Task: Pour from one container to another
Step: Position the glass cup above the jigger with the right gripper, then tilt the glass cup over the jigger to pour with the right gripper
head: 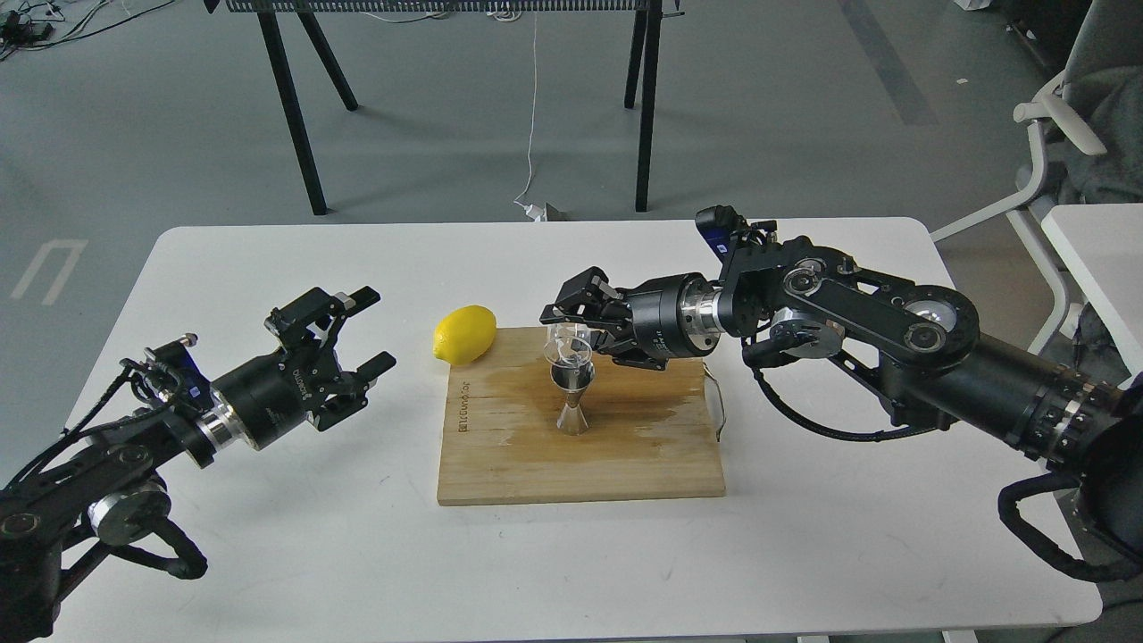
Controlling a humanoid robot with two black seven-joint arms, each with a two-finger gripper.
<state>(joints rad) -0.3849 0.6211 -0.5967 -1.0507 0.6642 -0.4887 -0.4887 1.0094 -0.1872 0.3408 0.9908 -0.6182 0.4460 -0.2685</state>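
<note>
The steel jigger [571, 400] stands upright on the wooden cutting board [625, 455], near its middle. Directly above the jigger's mouth hangs the tiny clear glass cup [568, 344], tipped over on its side. My right gripper [571, 332] is shut on the cup, reaching in from the right. My left gripper [353, 335] hovers open over the table's left part, well apart from the board, with nothing between its fingers.
A yellow lemon [464, 334] lies on the white table [312, 554] by the board's far left corner. A wet stain darkens the board around the jigger. A thin wire handle [717, 404] sticks out at the board's right edge.
</note>
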